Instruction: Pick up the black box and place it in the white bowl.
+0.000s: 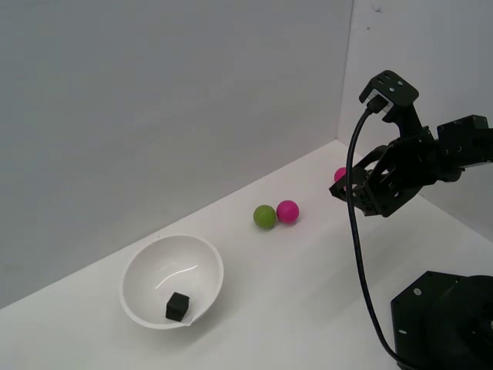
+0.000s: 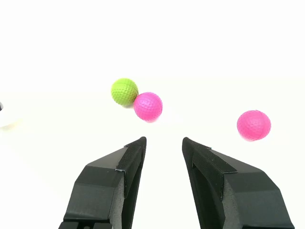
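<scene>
White walls and a white tabletop (image 1: 308, 293) framed my view of the rig, where the black box (image 1: 178, 305) already sat inside the white bowl (image 1: 139, 271), resting on the near side of the bowl's floor at the exterior view's lower left. My gripper (image 1: 345, 190) hung well apart from it, off toward the exterior view's right and raised above the surface, its two fingers (image 2: 131, 160) spread with a clear gap between them and nothing pinched. From the wrist view I saw a green ball (image 2: 124, 91) touching a pink ball (image 2: 147, 106), with a second pink ball (image 2: 254, 125) lying apart from the pair; only a sliver of the bowl's rim showed at that picture's edge. The box lay beyond the touching pair as seen from the hand, toward the exterior view's left. As a cube it showed no long axis to speak of. I judged the placement done, leaving me no reach to make toward the bowl.
</scene>
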Available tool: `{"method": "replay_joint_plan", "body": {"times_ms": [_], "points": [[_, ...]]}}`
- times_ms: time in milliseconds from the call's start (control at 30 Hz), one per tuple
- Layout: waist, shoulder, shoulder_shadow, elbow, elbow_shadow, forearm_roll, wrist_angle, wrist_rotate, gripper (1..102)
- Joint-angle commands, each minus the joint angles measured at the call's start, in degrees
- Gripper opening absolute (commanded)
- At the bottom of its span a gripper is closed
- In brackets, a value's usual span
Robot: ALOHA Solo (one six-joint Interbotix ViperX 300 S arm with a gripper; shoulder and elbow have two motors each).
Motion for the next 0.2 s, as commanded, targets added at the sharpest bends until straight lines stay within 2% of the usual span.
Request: {"method": "replay_joint_plan", "body": {"times_ms": [0,167], "points": [[1.1,0.0,-0.2,-0.4,-1.0,-0.2,0.1,0.4,43],[1.1,-0.1,-0.3,-0.4,-1.0,-0.2,0.1,0.4,43]]}}
